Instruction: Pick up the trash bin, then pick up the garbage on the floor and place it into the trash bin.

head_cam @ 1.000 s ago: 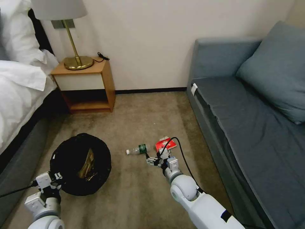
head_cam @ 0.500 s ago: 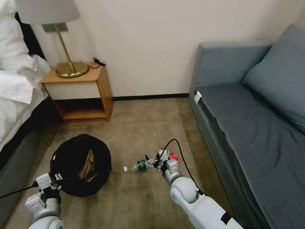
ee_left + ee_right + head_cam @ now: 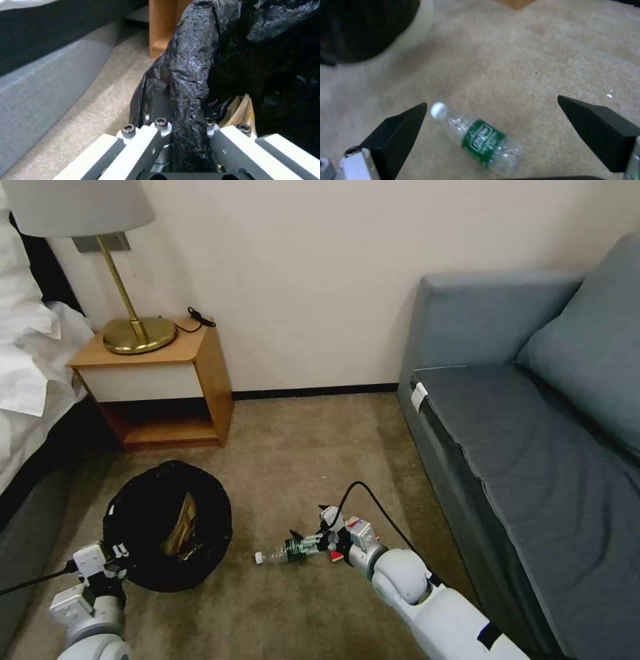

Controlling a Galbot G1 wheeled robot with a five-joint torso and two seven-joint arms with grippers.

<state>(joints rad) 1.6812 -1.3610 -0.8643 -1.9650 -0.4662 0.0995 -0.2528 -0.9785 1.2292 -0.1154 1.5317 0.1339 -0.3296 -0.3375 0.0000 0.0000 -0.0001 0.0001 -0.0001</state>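
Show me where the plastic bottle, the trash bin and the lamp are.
plastic bottle [image 3: 483, 136], right wrist view, on its green label.
trash bin [image 3: 143, 513], head view, on the black liner inside.
lamp [image 3: 139, 335], head view, on its brass base.

Beige carpet floor [image 3: 287, 447] takes up the middle and bottom of the frame. Lying on it, lower center, is a clear bottle [image 3: 283, 551] with a green label, on its side. Wooden nightstand [image 3: 157, 380] stands on the carpet upper left, blue-grey sofa [image 3: 507, 447] along the right.
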